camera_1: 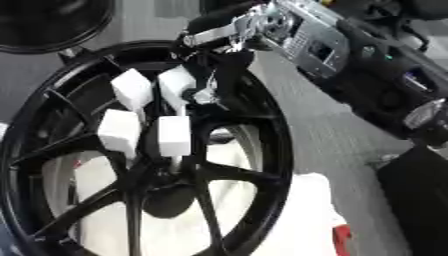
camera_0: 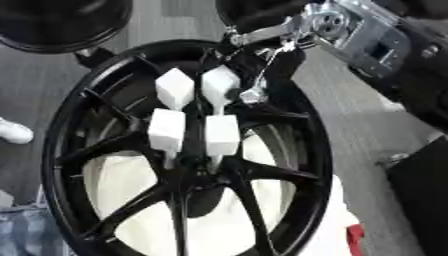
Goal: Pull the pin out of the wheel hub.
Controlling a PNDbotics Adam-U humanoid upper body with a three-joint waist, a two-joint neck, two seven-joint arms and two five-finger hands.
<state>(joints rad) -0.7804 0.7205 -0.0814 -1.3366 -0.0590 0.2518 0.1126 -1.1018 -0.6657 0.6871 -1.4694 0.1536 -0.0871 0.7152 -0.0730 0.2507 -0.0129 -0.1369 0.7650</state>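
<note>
A black spoked wheel hub point(camera_0: 61, 150) fills the picture, lying on white padding. Several white block-shaped pins stand in a cluster near its centre: two upper ones point(camera_0: 174, 87) and two lower ones point(camera_0: 221, 134). My right hand point(camera_0: 262, 35) comes in from the upper right on a silver wrist. It sits over the upper right pin point(camera_0: 219, 82). Its fingers curl above the pin's top, and one thin fingertip point(camera_0: 253, 94) touches the pin's right side. The far side of the grip is hidden. My left hand shows in neither view.
A second black wheel point(camera_0: 61, 25) lies at the upper left. White padding point(camera_0: 328, 220) spreads under the hub, with a small red thing point(camera_0: 354, 237) at its lower right. A dark box point(camera_0: 429, 190) stands at the right. A person's white shoe point(camera_0: 13, 131) is at the left edge.
</note>
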